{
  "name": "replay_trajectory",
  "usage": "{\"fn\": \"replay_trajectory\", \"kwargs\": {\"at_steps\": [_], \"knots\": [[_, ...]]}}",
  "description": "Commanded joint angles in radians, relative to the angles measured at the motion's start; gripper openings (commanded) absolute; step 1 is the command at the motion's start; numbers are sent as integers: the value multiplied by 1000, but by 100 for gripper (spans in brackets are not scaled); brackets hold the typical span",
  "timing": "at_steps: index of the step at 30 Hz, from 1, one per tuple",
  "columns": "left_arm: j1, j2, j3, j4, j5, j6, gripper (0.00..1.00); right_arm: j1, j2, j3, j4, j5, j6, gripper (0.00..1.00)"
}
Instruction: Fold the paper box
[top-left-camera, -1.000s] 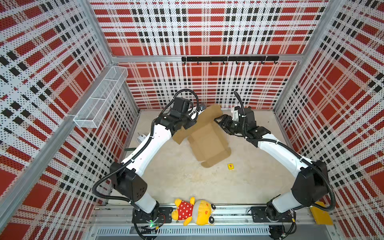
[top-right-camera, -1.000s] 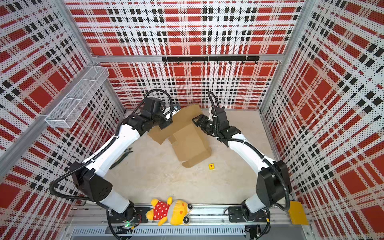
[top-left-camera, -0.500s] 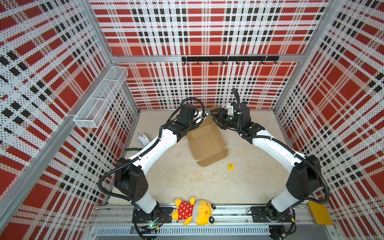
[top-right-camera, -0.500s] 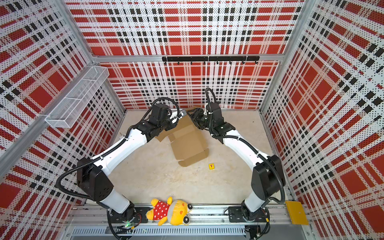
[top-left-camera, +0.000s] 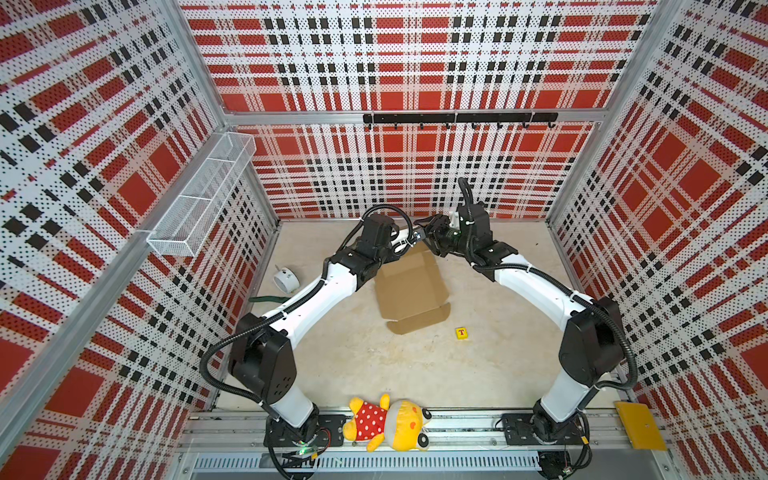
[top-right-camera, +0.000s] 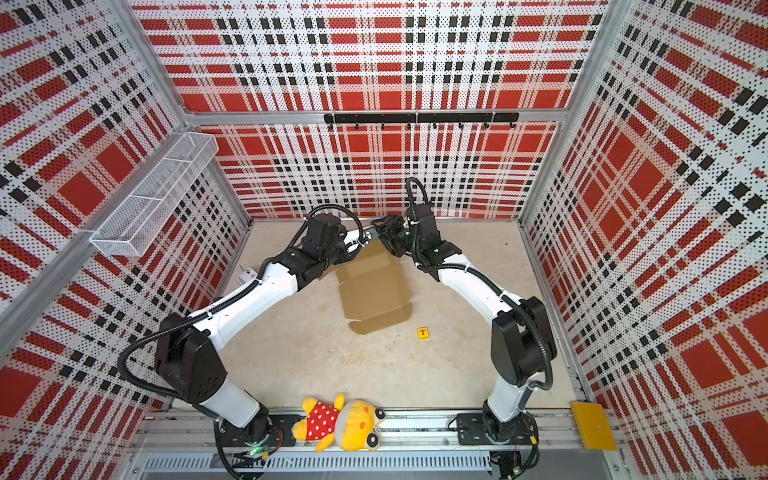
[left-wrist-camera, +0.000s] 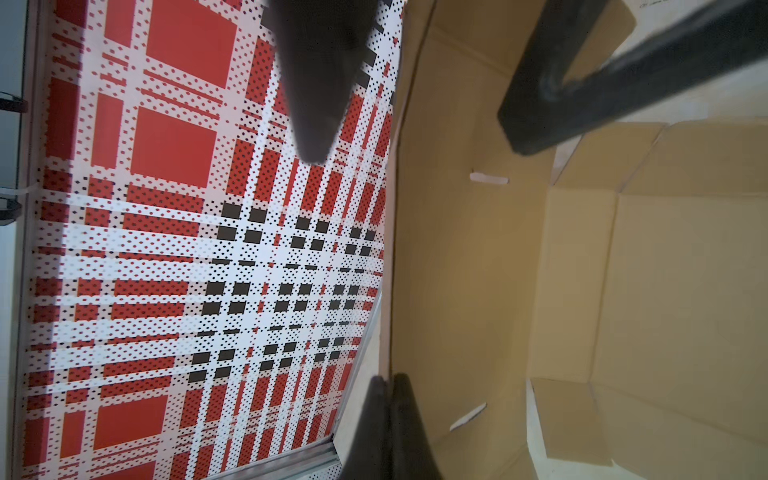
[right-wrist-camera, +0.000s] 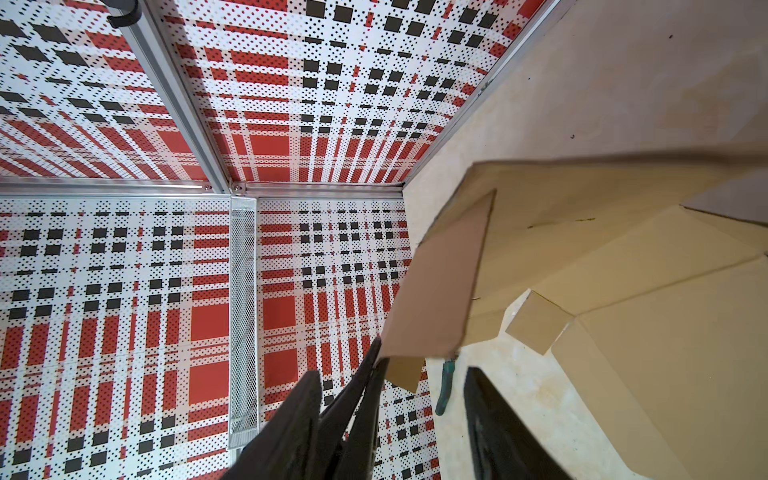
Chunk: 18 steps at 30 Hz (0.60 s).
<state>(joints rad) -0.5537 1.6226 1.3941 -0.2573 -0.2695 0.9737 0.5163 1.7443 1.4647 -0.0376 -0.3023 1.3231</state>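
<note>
While mostly flat — paper box (top-left-camera: 409, 291) front-to-back

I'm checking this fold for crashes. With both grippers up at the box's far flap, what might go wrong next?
1. The left gripper and right gripper crowd the same far flap of the paper box; their fingers could knock together.
2. Only the left is pinched shut on the flap; the right's jaws stand open astride it, so a slip may let it fall back.
3. Nothing pins the box; it may slide.
</note>
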Motion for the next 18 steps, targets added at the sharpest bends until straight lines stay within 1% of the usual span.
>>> {"fn": "replay_trajectory", "kwargs": {"at_steps": [1,4,9,11,13,14,18], "knots": [[-20,-19,-16,40,10,17,1,2,42,43,58,-3,25,54],[-23,-19,-30,39,23,2,1,2,58,61,48,2,14,53],[-29,-20,-42,37,19,-20,1,1,77,45,53,-4,18,47],[-31,-18,-53,36,27,-21,1,1,79,24,61,1,24,43],[-35,-17,-56,36,25,-24,1,1,88,7,90,-4,43,35],[-36,-17,-54,36,21,-29,1,1,93,11,93,-12,44,33],[-36,-11,-58,36,31,-35,0,1,108,23,79,-9,23,29]]}}
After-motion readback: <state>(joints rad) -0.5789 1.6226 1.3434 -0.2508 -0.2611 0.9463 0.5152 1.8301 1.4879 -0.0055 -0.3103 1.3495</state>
